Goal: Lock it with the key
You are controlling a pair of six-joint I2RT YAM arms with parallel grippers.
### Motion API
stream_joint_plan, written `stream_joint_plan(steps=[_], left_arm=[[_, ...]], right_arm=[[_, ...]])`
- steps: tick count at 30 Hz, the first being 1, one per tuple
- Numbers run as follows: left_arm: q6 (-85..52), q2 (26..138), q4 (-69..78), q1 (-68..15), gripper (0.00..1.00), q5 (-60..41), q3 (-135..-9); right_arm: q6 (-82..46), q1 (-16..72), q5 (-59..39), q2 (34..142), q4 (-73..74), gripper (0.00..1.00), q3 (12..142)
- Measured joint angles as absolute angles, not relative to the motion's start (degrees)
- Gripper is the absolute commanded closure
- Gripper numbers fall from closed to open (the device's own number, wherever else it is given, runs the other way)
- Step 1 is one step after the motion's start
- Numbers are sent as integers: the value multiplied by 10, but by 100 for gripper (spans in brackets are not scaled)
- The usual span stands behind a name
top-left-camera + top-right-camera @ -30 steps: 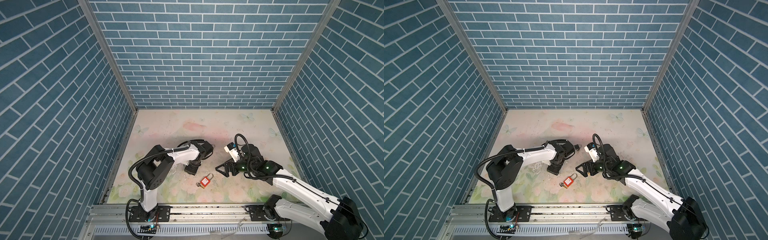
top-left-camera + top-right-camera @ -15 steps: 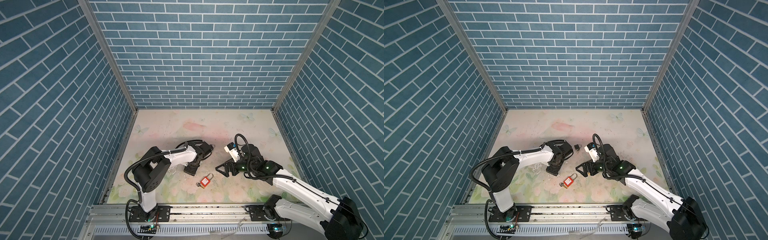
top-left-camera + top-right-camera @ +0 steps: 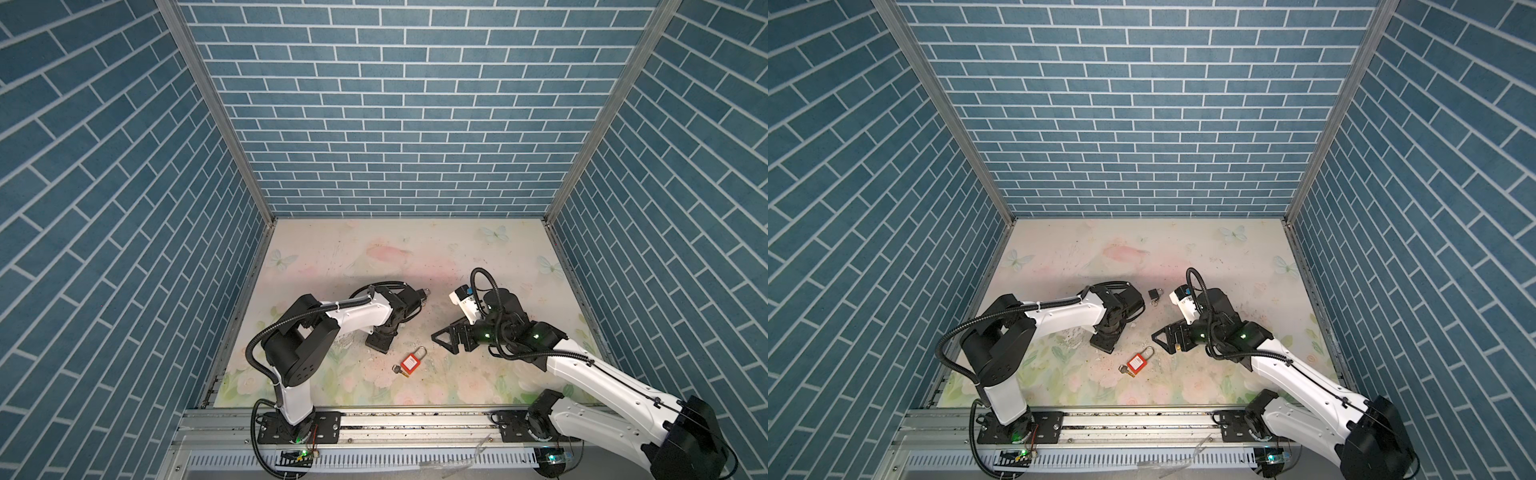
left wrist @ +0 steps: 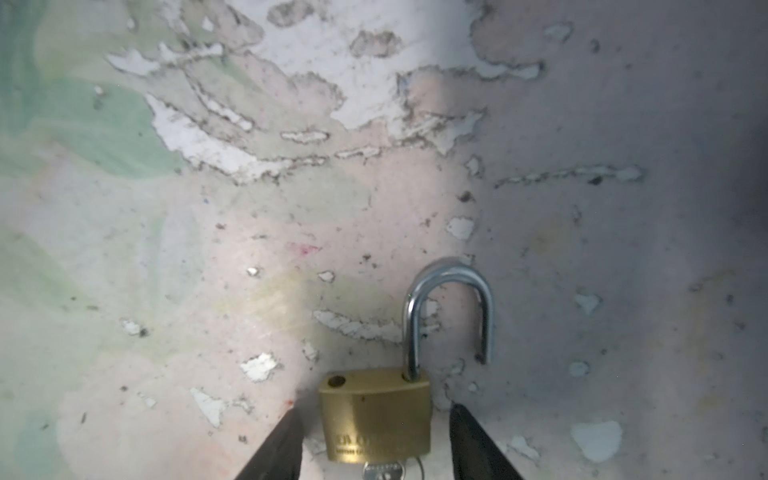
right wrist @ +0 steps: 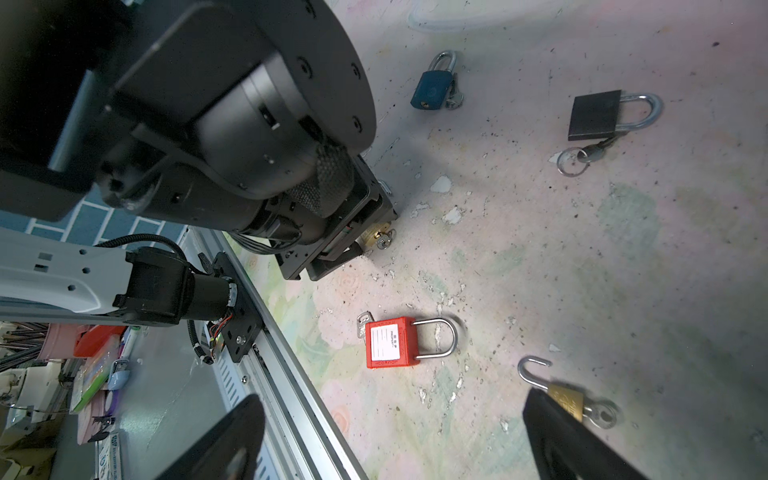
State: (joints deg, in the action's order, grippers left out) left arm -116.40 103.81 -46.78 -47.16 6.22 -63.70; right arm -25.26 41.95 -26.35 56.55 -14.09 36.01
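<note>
Both top views: left gripper (image 3: 379, 342) low at the mat (image 3: 457, 257), right gripper (image 3: 446, 338) spread wide, red lock (image 3: 409, 363) between them. Left wrist — fingers (image 4: 282, 449) straddle the brass lock (image 4: 374, 415) with small gaps, not clamped; shackle (image 4: 451, 286) open, key (image 4: 384, 471) in its base. Right wrist — a second brass lock (image 5: 565, 401) beside one finger (image 5: 573, 444)

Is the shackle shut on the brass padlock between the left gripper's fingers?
No, the shackle on the brass padlock stands open, free end outside the body.
</note>
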Motion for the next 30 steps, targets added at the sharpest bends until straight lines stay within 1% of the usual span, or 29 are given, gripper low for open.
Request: stream_joint_plan(steps=[12, 14, 16, 30], left_arm=[[-1155, 1040, -478, -469, 43, 74, -638], [-1150, 1041, -483, -465, 45, 79, -639], [-1146, 1042, -486, -462, 49, 84, -640], [-1122, 1054, -490, -472, 48, 80, -654]], right_arm=[[-258, 420, -263, 560, -141, 3, 360], [-258, 420, -263, 557, -141, 3, 360], [-258, 420, -263, 557, -141, 3, 360], [-258, 420, -261, 554, -141, 3, 360]])
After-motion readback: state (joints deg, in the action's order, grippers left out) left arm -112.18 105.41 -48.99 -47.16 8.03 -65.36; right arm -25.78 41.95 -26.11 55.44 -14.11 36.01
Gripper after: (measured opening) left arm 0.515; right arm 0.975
